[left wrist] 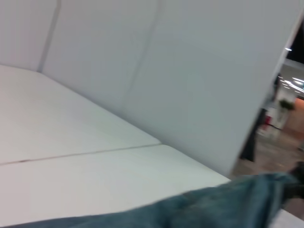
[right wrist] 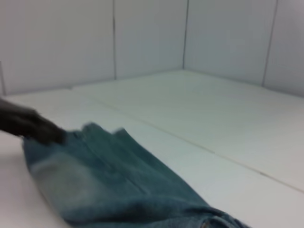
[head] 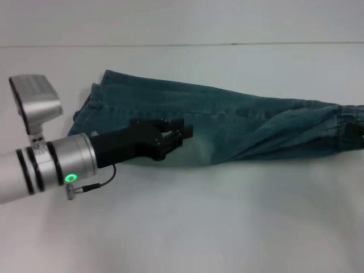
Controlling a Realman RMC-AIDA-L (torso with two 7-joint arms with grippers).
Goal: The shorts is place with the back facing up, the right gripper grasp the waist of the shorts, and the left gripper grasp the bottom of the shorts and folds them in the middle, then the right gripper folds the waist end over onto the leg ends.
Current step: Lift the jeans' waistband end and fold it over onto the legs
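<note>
The left claw (head: 177, 135), black, hovers low over the near edge of the folded blue denim shorts (head: 227, 122), fingers slightly parted and gripping nothing. The shorts lie lengthwise across the white bench (head: 227, 227). At the right frame edge the waist end is cut off, the right claw closed on it.

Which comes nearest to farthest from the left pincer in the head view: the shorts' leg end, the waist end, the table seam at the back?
1. leg end of the shorts, just beside the left pincer
2. table seam, behind
3. waist end, far right
</note>
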